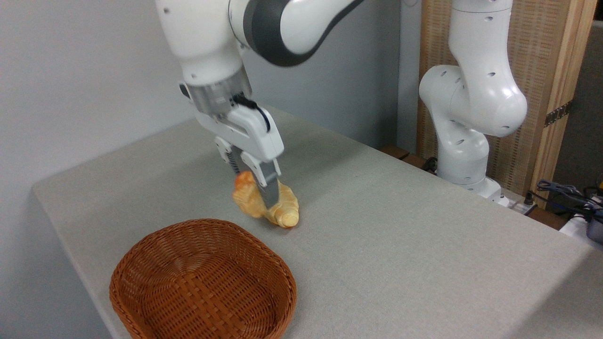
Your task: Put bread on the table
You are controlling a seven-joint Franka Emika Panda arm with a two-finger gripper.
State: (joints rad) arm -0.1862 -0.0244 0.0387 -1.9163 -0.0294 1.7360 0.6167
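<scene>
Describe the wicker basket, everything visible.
The basket is brown woven wicker, shallow, a rounded oval with a raised rim and flat woven floor. It sits upright on the table near the front-left edge, its lower part cut off by the frame. Nothing lies inside it, and nothing else touches it; the gripper is beyond it.

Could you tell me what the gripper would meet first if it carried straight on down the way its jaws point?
Probably the table, just left of the braided loaf; the gripper holds the bread, and depth is unclear.
</scene>
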